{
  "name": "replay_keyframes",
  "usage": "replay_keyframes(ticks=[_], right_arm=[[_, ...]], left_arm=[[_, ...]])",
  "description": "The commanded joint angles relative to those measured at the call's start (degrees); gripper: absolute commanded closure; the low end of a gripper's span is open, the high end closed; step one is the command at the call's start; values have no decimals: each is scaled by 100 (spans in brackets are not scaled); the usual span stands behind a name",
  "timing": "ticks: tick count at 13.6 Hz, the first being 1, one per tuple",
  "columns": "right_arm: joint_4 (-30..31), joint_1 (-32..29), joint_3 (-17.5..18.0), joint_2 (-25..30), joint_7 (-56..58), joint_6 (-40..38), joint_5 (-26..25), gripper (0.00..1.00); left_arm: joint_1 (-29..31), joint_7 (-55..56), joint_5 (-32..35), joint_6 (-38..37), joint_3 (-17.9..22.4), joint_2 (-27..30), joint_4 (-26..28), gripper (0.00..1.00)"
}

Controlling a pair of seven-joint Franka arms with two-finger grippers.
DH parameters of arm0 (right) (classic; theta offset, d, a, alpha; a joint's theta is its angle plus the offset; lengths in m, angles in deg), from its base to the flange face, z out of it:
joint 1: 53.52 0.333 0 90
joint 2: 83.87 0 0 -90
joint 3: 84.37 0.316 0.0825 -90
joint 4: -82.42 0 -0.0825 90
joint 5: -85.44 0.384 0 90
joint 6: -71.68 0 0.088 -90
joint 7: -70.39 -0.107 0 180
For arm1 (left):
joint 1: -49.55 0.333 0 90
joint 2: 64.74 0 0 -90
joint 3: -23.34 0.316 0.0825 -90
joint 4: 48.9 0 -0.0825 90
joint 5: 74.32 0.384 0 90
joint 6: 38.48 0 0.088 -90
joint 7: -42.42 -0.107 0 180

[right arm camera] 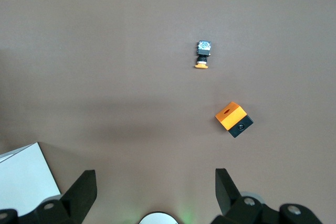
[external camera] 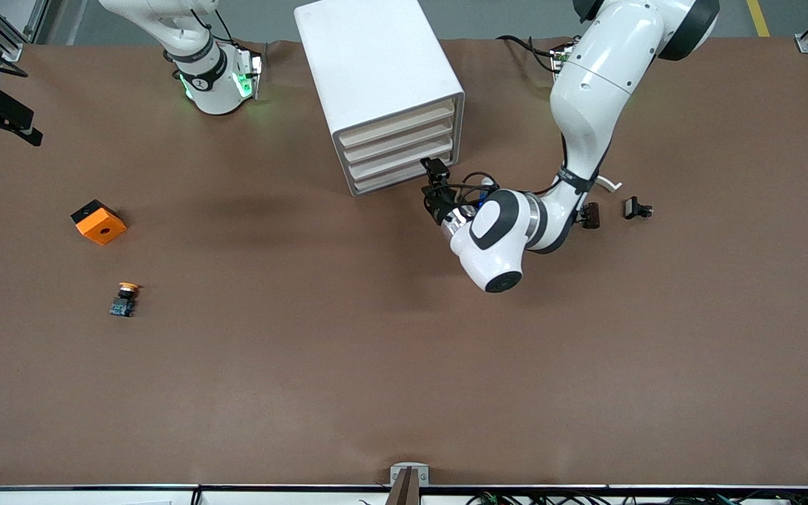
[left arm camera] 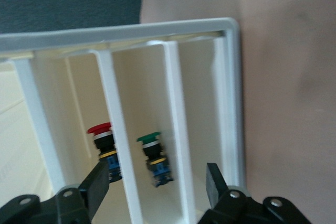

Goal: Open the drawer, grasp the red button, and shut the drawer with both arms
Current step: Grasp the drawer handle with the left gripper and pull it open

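High front view, two wrist close-ups

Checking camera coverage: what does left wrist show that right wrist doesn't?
Left wrist only: red-capped button and green-capped button, in neighbouring slots between white dividers, with the left pincer open and facing them. Right wrist only: orange-capped button, orange cube with a hole, and the right pincer open over the table. Both: brown table.

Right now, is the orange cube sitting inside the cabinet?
No, the orange cube lies on the bare table, toward the right arm's end, apart from the cabinet.
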Motion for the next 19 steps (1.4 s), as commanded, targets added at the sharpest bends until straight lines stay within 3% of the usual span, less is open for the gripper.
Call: replay_keyframes(ticks=[1,3,5,6,8,9,11,14,19], right_arm=[[111,-29,20,126,55,48,69,0],[119,-29,20,126,55,57,69,0],[111,-20,20,126,55,65,69,0],[111,-20,20,126,55,65,69,0],[111,-20,20,117,55,74,69,0],[111,-20,20,108,55,83,69,0],[111,-20,20,108,55,101,69,0],[93,-20,20,91,55,101,69,0],[-30,-11,38,-32,46,39,60,0]], left_arm=[[-250,234,-162,-380,49,-92,-143,18],[-426,313,-153,-504,49,-127,-116,22],[-549,392,-153,-574,49,-180,-116,35],[-558,392,-144,-583,49,-180,-116,49],[-655,392,-162,-583,49,-198,-116,54],[-673,384,-162,-583,49,-224,-108,62],[-682,384,-170,-583,57,-277,-134,97],[-533,392,-109,-583,101,-224,-151,100],[204,322,-91,-574,119,-285,-388,100]])
